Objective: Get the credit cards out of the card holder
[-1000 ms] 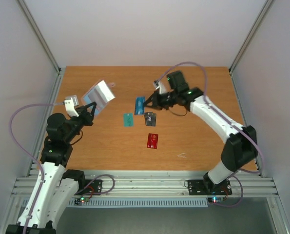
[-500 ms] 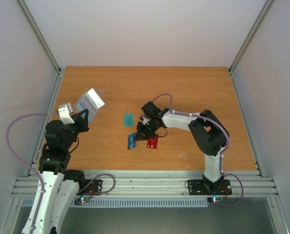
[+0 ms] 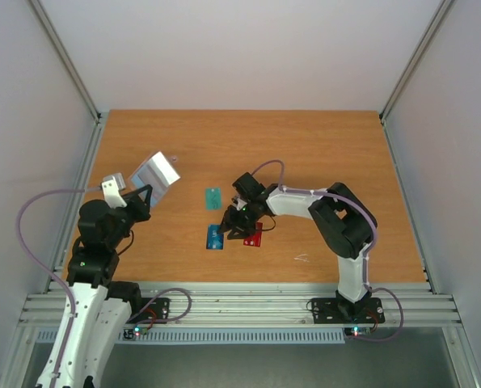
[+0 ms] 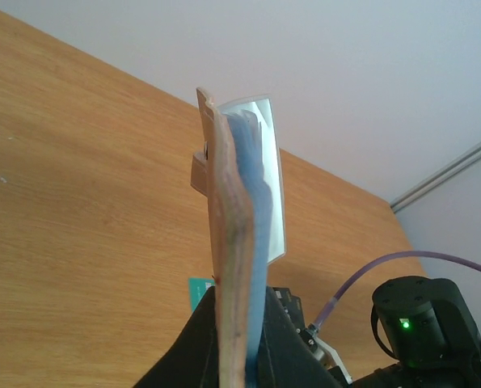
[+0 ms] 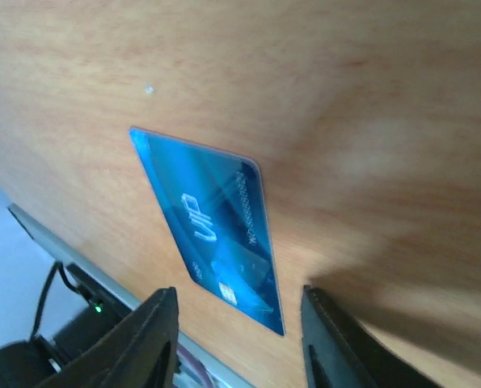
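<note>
My left gripper (image 3: 145, 194) is shut on the card holder (image 3: 156, 172) and holds it up above the table's left side. In the left wrist view the card holder (image 4: 236, 234) is seen edge-on, pink outside on the left and pale blue inside on the right, clamped in the gripper (image 4: 240, 347). The blue card (image 3: 216, 237) lies flat on the table. My right gripper (image 3: 235, 227) is open just beside it; in the right wrist view the blue card (image 5: 216, 230) lies ahead of the open gripper (image 5: 236, 347). The teal card (image 3: 213, 198) and red card (image 3: 255, 236) lie on the table. The black card is hidden.
The right arm (image 3: 305, 200) reaches low across the middle of the wooden table (image 3: 321, 153). The teal card (image 4: 196, 291) also shows behind the holder in the left wrist view. A metal rail (image 3: 240, 303) runs along the near edge, and grey walls close in both sides.
My right gripper carried the blue card from mid-table down to the near side, set it flat and opened. My left arm shifted the card holder slightly.
</note>
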Robot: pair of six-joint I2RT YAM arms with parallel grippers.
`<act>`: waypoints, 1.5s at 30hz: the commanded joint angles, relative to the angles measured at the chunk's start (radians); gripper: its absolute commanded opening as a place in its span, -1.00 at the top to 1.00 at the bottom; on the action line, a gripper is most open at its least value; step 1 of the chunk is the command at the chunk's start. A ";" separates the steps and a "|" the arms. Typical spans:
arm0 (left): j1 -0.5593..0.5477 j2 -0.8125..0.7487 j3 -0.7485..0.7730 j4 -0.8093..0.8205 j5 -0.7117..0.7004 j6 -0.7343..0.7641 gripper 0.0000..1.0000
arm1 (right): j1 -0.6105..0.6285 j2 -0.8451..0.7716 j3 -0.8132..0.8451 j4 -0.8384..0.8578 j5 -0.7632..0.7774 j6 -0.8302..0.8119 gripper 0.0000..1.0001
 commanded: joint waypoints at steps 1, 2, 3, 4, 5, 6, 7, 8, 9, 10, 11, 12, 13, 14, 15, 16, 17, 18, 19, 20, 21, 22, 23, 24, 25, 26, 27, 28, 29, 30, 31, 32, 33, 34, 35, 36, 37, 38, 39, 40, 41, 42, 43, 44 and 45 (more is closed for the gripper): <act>0.004 0.013 0.026 0.091 0.070 0.020 1.00 | 0.008 -0.073 0.056 -0.187 0.129 -0.090 0.05; 0.003 0.022 0.032 0.089 0.095 0.031 0.99 | 0.008 -0.118 0.081 -0.224 0.149 -0.132 -0.01; 0.003 0.029 0.039 0.084 0.116 0.049 0.99 | 0.009 -0.166 0.115 -0.263 0.169 -0.188 -0.07; 0.002 0.037 0.048 0.070 0.133 0.063 0.99 | 0.008 -0.213 0.152 -0.303 0.185 -0.246 -0.13; 0.001 0.043 0.054 0.058 0.147 0.083 0.99 | 0.009 -0.264 0.195 -0.360 0.208 -0.317 -0.25; 0.000 0.049 0.059 0.047 0.162 0.098 0.99 | 0.010 -0.327 0.236 -0.399 0.231 -0.384 -0.41; 0.000 0.049 0.062 0.041 0.183 0.108 0.99 | 0.010 -0.358 0.273 -0.435 0.254 -0.440 -0.56; 0.000 0.046 0.064 0.049 0.213 0.119 0.99 | 0.012 -0.401 0.308 -0.462 0.282 -0.500 -0.76; -0.001 0.039 0.062 0.070 0.274 0.120 0.99 | 0.015 -0.445 0.339 -0.488 0.306 -0.553 -0.94; -0.002 0.032 0.060 0.100 0.304 0.117 0.99 | 0.027 -0.471 0.375 -0.510 0.333 -0.592 -0.97; -0.003 0.027 0.055 0.136 0.355 0.107 0.99 | 0.047 -0.485 0.413 -0.528 0.365 -0.628 -0.97; -0.004 0.023 0.053 0.177 0.398 0.080 0.99 | 0.074 -0.493 0.451 -0.540 0.392 -0.660 -0.97; -0.004 0.024 0.054 0.212 0.448 0.050 0.99 | 0.111 -0.495 0.489 -0.545 0.425 -0.704 -0.97; -0.004 0.028 0.057 0.250 0.481 0.028 0.99 | 0.146 -0.493 0.519 -0.538 0.458 -0.730 -0.96; -0.004 0.034 0.060 0.282 0.513 -0.009 0.99 | 0.180 -0.487 0.545 -0.523 0.482 -0.748 -0.96; -0.004 0.042 0.066 0.326 0.540 -0.030 0.99 | 0.202 -0.477 0.571 -0.507 0.494 -0.759 -0.95; -0.005 0.050 0.074 0.353 0.565 -0.054 0.99 | 0.216 -0.463 0.590 -0.494 0.498 -0.765 -0.93; -0.005 0.058 0.082 0.368 0.581 -0.079 0.99 | 0.223 -0.447 0.609 -0.483 0.499 -0.769 -0.92; -0.005 0.065 0.090 0.380 0.592 -0.092 0.99 | 0.226 -0.429 0.627 -0.476 0.499 -0.773 -0.91; -0.005 0.074 0.095 0.392 0.603 -0.109 0.99 | 0.226 -0.407 0.646 -0.477 0.501 -0.778 -0.89; -0.005 0.082 0.100 0.410 0.614 -0.122 1.00 | 0.227 -0.384 0.667 -0.484 0.505 -0.787 -0.89; -0.006 0.090 0.100 0.434 0.629 -0.142 1.00 | 0.227 -0.362 0.689 -0.499 0.507 -0.796 -0.89; -0.005 0.099 0.100 0.464 0.646 -0.156 1.00 | 0.227 -0.337 0.713 -0.515 0.512 -0.802 -0.88; -0.005 0.112 0.101 0.491 0.660 -0.173 0.99 | 0.227 -0.315 0.736 -0.534 0.508 -0.810 -0.87; -0.005 0.122 0.100 0.519 0.671 -0.194 1.00 | 0.227 -0.294 0.756 -0.546 0.499 -0.819 -0.85; -0.005 0.133 0.101 0.539 0.681 -0.207 1.00 | 0.227 -0.277 0.775 -0.556 0.490 -0.830 -0.83; -0.005 0.144 0.101 0.560 0.691 -0.221 0.99 | 0.227 -0.261 0.788 -0.560 0.487 -0.837 -0.82; -0.005 0.155 0.104 0.575 0.701 -0.228 0.99 | 0.227 -0.251 0.796 -0.559 0.485 -0.844 -0.77; -0.006 0.164 0.106 0.585 0.710 -0.234 0.99 | 0.227 -0.245 0.802 -0.557 0.486 -0.851 -0.67; -0.005 0.170 0.108 0.592 0.716 -0.237 1.00 | 0.227 -0.240 0.807 -0.556 0.487 -0.858 -0.51; -0.008 0.176 0.111 0.598 0.724 -0.239 1.00 | 0.226 -0.234 0.814 -0.554 0.488 -0.859 -0.28; -0.010 0.180 0.113 0.601 0.727 -0.245 1.00 | 0.226 -0.230 0.817 -0.550 0.489 -0.861 -0.13; -0.013 0.186 0.114 0.602 0.730 -0.247 0.99 | 0.227 -0.227 0.819 -0.549 0.490 -0.862 -0.01; -0.017 0.186 0.116 0.602 0.731 -0.248 0.99 | 0.227 -0.226 0.819 -0.547 0.495 -0.861 0.09; -0.020 0.186 0.115 0.602 0.733 -0.249 0.99 | 0.227 -0.225 0.818 -0.546 0.499 -0.859 0.20; -0.023 0.186 0.114 0.601 0.735 -0.248 1.00 | 0.225 -0.224 0.819 -0.547 0.503 -0.857 0.30; -0.025 0.183 0.112 0.602 0.737 -0.246 0.99 | 0.225 -0.224 0.819 -0.551 0.505 -0.856 0.40; -0.026 0.177 0.108 0.602 0.738 -0.246 0.98 | 0.225 -0.225 0.818 -0.556 0.506 -0.855 0.59; -0.029 0.173 0.102 0.602 0.738 -0.247 0.93 | 0.225 -0.227 0.817 -0.560 0.509 -0.852 0.78; -0.031 0.169 0.098 0.601 0.737 -0.248 0.89 | 0.224 -0.229 0.816 -0.565 0.514 -0.846 0.95; -0.033 0.167 0.092 0.600 0.736 -0.250 0.87 | 0.222 -0.232 0.812 -0.569 0.514 -0.842 0.97; -0.035 0.168 0.088 0.600 0.733 -0.249 0.85 | 0.220 -0.236 0.808 -0.574 0.505 -0.841 0.98; -0.037 0.168 0.084 0.600 0.728 -0.248 0.83 | 0.218 -0.240 0.808 -0.579 0.495 -0.838 0.98; -0.040 0.167 0.083 0.600 0.726 -0.247 0.81 | 0.214 -0.247 0.804 -0.584 0.483 -0.836 0.98; -0.042 0.166 0.084 0.603 0.725 -0.247 0.81 | 0.211 -0.254 0.802 -0.588 0.470 -0.836 0.97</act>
